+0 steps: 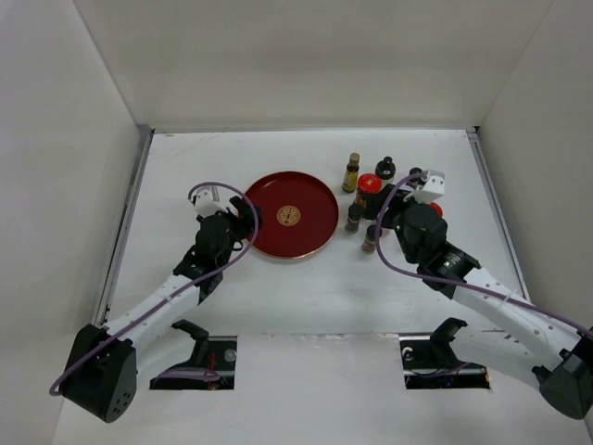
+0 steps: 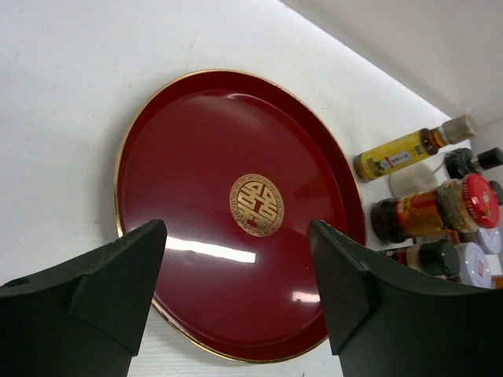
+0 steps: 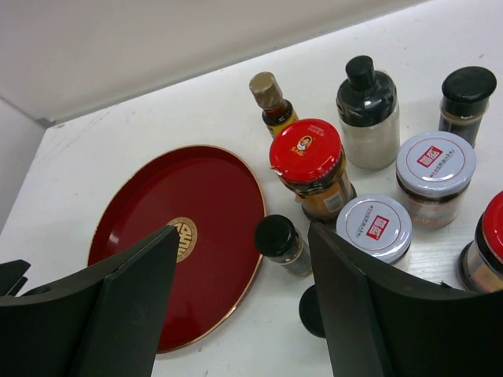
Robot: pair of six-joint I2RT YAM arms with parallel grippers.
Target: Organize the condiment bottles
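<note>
Jaws apart, empty; condiment bottles (image 3: 308,157) beside red tray (image 3: 212,192)

Red tray (image 3: 196,188), gold emblem (image 3: 183,238) (gold rim too), red-capped jar (image 3: 306,151), white-lidded jars (image 3: 436,161), black-capped bottle (image 3: 277,236)

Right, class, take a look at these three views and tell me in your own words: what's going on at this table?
A robot is about to organize some bottles. Its left gripper hovers open at the left edge of the red tray, holding nothing. The right gripper, also open and empty, hangs above the condiment bottles, which stand clustered on the table to the tray's right. No bottle is on the tray yet.
</note>
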